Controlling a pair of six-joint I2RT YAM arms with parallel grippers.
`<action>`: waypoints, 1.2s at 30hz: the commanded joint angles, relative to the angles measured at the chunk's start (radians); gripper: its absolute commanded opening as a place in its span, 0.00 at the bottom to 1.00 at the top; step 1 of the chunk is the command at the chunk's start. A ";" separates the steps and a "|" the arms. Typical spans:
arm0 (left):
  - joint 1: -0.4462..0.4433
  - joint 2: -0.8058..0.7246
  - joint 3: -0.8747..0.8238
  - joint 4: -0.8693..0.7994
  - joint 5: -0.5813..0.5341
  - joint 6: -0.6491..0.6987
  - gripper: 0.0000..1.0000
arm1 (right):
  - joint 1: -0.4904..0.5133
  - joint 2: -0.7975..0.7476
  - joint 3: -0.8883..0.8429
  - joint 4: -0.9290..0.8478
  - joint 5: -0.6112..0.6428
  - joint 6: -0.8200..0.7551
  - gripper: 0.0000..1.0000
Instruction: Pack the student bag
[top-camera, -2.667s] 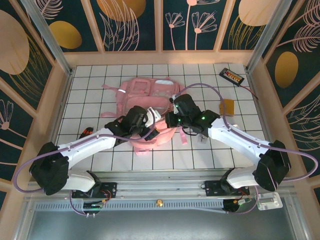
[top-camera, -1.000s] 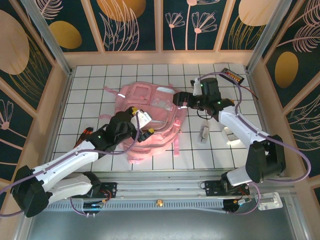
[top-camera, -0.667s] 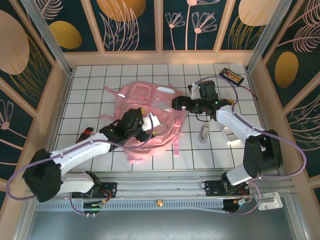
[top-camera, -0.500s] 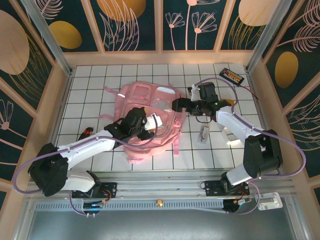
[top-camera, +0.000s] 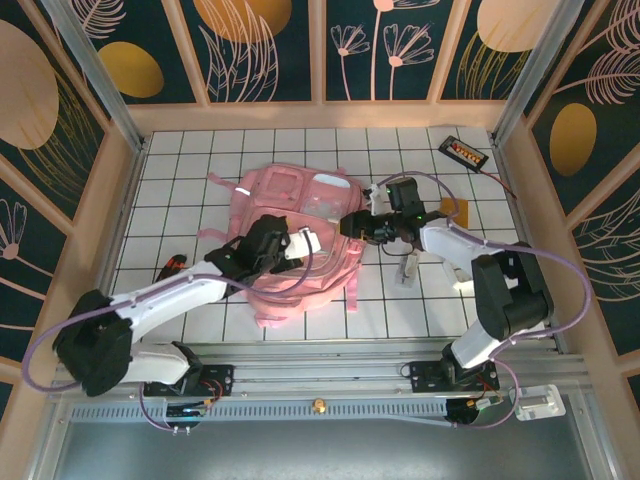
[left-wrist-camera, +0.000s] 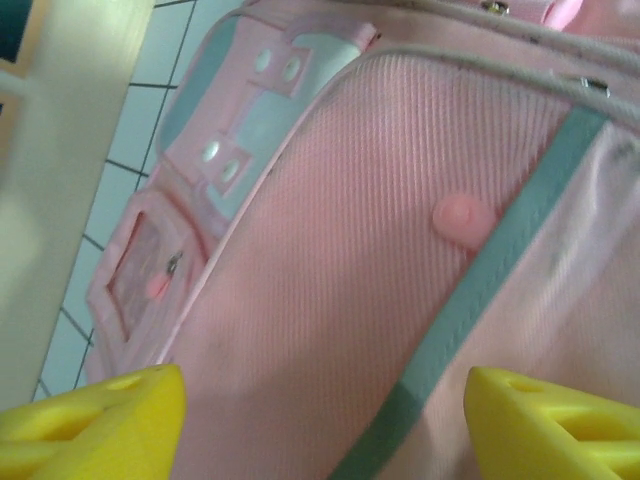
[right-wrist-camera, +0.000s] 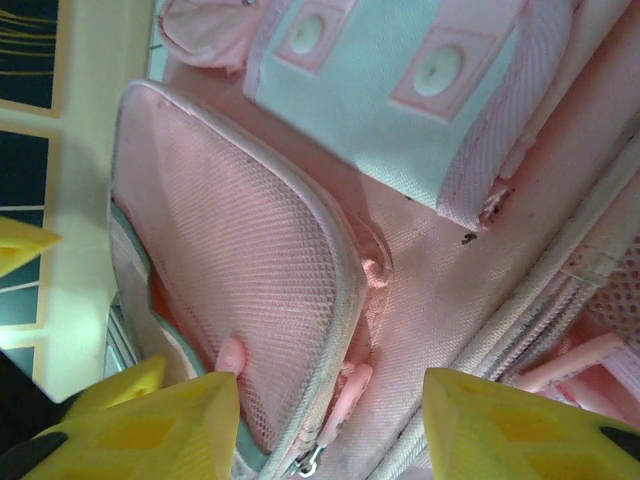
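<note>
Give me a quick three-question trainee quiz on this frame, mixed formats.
1. True or false: the student bag stands upright on the table.
2. Which one is at the bag's mesh pocket? A) left end effector B) right end effector
3. Fill in: the black device with the orange label lies at the far ____ corner of the table.

Key: 1. False, it lies flat. 2. B. 3. right.
</note>
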 joint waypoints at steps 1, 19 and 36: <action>0.012 -0.084 -0.072 -0.069 -0.026 0.132 0.73 | 0.015 0.011 0.005 0.055 -0.032 -0.016 0.51; 0.041 -0.227 -0.158 -0.103 0.060 0.155 0.72 | 0.032 -0.039 0.007 0.009 0.009 -0.035 0.54; 0.041 -0.273 -0.252 0.032 -0.031 0.223 0.94 | 0.034 -0.053 0.002 0.002 0.017 -0.033 0.55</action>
